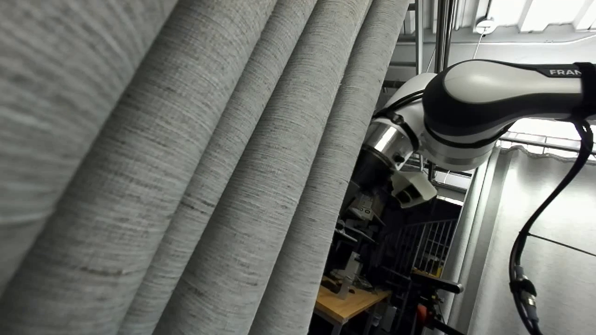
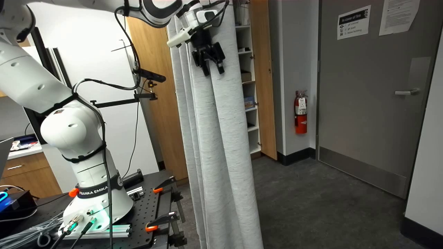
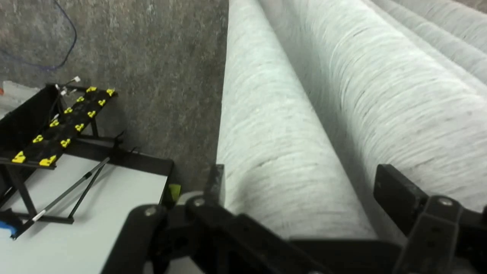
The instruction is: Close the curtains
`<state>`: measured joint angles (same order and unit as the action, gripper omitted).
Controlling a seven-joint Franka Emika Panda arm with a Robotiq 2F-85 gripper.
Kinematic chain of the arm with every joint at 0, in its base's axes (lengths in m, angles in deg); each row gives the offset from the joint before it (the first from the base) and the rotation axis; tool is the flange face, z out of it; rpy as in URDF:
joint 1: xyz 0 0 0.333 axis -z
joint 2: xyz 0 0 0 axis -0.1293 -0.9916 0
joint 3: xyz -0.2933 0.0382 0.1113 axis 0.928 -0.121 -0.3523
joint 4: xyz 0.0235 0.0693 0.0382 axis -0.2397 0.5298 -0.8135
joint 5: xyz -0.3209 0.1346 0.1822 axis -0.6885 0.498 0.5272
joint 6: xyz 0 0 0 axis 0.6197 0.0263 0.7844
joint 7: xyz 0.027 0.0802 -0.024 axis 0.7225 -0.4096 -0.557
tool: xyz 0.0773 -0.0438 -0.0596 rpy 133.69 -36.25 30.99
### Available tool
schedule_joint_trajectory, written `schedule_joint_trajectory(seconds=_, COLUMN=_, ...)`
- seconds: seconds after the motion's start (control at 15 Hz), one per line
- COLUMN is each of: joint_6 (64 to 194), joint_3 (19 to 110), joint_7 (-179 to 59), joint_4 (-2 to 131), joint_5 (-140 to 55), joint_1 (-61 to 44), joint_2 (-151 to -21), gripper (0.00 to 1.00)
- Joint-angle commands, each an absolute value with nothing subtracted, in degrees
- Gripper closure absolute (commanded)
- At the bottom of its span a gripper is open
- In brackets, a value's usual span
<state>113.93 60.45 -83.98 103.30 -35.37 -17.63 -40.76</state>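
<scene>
The light grey curtain [image 2: 228,155] hangs in long vertical folds. It fills much of an exterior view [image 1: 223,186] and runs down the right half of the wrist view [image 3: 274,125]. My gripper [image 2: 213,71] is at the upper part of the curtain, pointing down. In the wrist view my gripper [image 3: 301,171] has its fingers wide apart, with the curtain's outermost fold between them. The left finger is at the free edge and the right finger is by the groove before the neighbouring fold. Firm contact cannot be told. In an exterior view the curtain hides the fingers.
A black mounting table [image 2: 148,204] with clamps carries the arm. A camera on a bracket [image 2: 150,75] stands near the arm. Beyond the curtain are an open wooden cabinet [image 2: 264,86], a fire extinguisher [image 2: 300,112] and a grey door [image 2: 367,103]. A second curtain [image 1: 535,209] hangs behind.
</scene>
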Motion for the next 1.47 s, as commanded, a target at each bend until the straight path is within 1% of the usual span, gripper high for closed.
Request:
schedule_joint_trajectory(seconds=0.0, joint_6=122.4, joint_3=60.2, joint_7=-83.3, joint_4=107.0, joint_5=-33.9, joint_1=-17.6, joint_2=-37.4, gripper=0.00)
schedule_joint_trajectory(seconds=0.8, joint_6=147.7, joint_3=57.5, joint_7=-77.3, joint_4=119.0, joint_5=-36.9, joint_1=-17.3, joint_2=-28.4, gripper=0.00)
schedule_joint_trajectory(seconds=1.13, joint_6=155.1, joint_3=55.4, joint_7=-73.1, joint_4=118.6, joint_5=-39.1, joint_1=-15.5, joint_2=-29.2, gripper=0.00)
schedule_joint_trajectory(seconds=1.4, joint_6=158.6, joint_3=52.8, joint_7=-69.4, joint_4=116.7, joint_5=-42.3, joint_1=-12.8, joint_2=-30.4, gripper=0.00)
